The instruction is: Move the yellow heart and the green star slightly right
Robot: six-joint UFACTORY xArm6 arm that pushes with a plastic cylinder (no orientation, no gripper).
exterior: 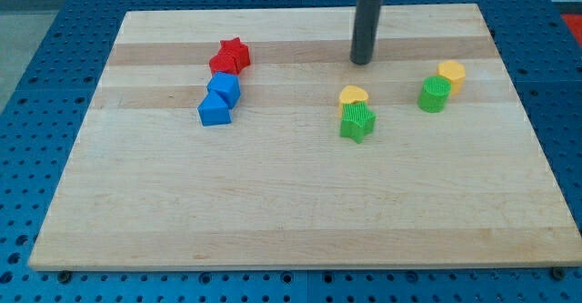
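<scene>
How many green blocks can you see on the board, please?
2. The green star sits at centre, touching the yellow heart above it; the other green block is toward the view's right. None looks hidden.

There are eight blocks on the table (300, 212). Two are red (235, 49) (222, 64), two are blue (223, 87) (215, 110), two are green (357, 121) (434, 94) and two are yellow (354, 95) (451, 73). There is one dark rod, with one tip (362, 62).
</scene>
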